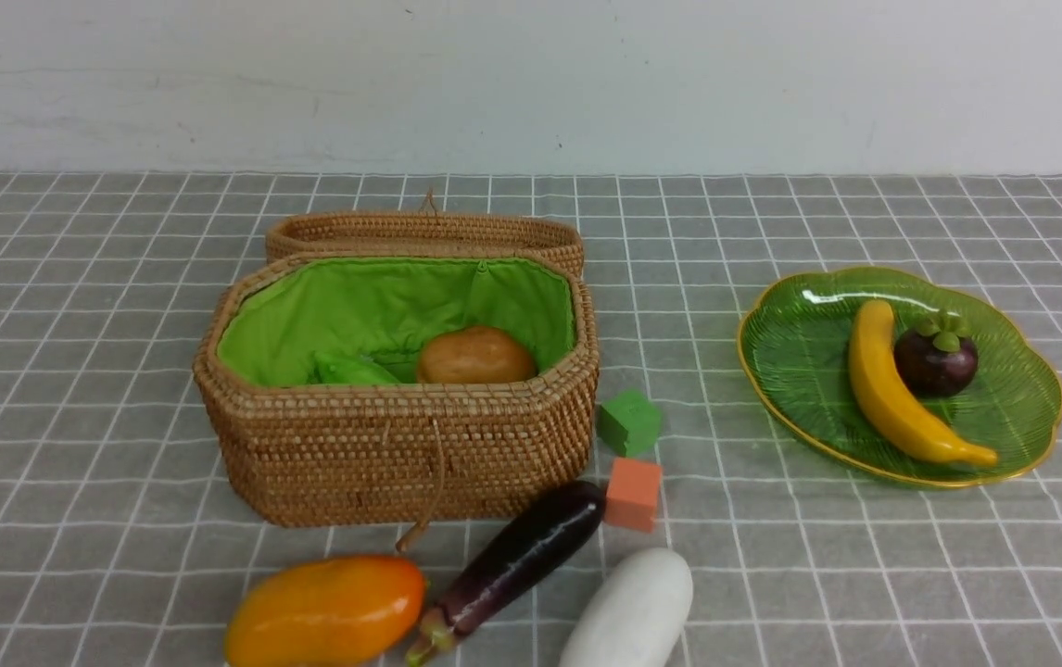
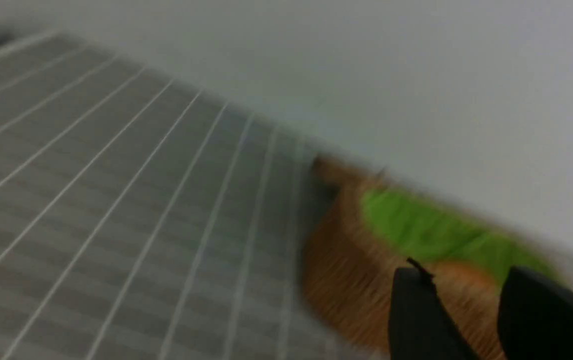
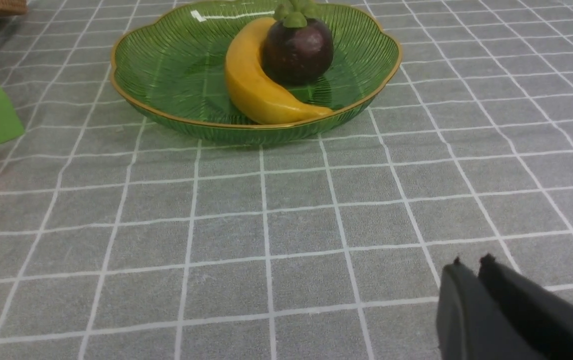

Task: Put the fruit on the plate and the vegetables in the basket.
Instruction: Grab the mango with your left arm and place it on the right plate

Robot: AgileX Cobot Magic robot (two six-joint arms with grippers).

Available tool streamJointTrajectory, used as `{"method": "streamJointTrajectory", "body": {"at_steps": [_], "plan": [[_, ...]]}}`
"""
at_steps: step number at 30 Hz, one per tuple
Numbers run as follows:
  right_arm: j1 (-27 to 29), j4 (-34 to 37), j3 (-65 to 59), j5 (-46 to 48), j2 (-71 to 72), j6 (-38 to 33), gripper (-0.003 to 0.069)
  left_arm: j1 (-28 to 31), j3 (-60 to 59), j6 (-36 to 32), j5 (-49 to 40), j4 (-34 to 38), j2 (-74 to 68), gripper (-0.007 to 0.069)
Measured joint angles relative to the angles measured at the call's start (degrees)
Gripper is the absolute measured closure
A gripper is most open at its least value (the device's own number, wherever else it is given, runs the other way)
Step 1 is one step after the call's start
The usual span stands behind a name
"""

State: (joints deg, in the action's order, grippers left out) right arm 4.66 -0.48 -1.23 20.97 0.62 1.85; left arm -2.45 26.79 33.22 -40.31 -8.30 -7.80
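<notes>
Eggplant (image 1: 517,560) on the checked cloth (image 1: 865,574) just in front of the basket (image 1: 397,454), not yet inside. Lies on a diagonal, long axis from green stem at the near left to blunt end at the far right, touching or just beside the orange cube (image 1: 633,494). Sits between mango (image 1: 325,610) and radish (image 1: 628,611), near the centre line. Left gripper (image 2: 466,285) blurred, fingers (image 2: 416,315) apart, empty, facing the basket; likely the nearer arm. Right gripper (image 3: 471,262) pressed together on nothing, facing the plate (image 3: 166,65). Probably calls for jaws set across that diagonal at mid-body
</notes>
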Motion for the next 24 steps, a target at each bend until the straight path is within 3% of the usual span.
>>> {"method": "streamJointTrajectory", "body": {"at_steps": [2,8,14,17,21,24], "plan": [[0.00,0.00,0.00,0.00,0.00,0.00,0.0609,0.00,-0.19,-0.23,-5.52,-2.71,-2.87,0.0386],[0.00,-0.05,0.00,0.05,0.00,0.00,0.0601,0.00,-0.59,-0.24,-4.02,-6.10,-10.52,0.0386],[0.00,-0.05,0.00,0.05,0.00,0.00,0.0594,0.00,1.67,-3.92,-3.37,3.59,-22.55,0.0386],[0.00,-0.05,0.00,0.05,0.00,0.00,0.0589,0.00,6.04,-17.44,-4.95,11.03,-33.14,0.0386],[0.00,-0.05,0.00,0.05,0.00,0.00,0.0582,0.00,12.62,-41.62,-7.64,22.09,-45.03,0.0361],[0.00,-0.05,0.00,0.05,0.00,0.00,0.0578,-1.34,14.95,-52.42,-8.15,27.65,-50.31,0.0288]]}}
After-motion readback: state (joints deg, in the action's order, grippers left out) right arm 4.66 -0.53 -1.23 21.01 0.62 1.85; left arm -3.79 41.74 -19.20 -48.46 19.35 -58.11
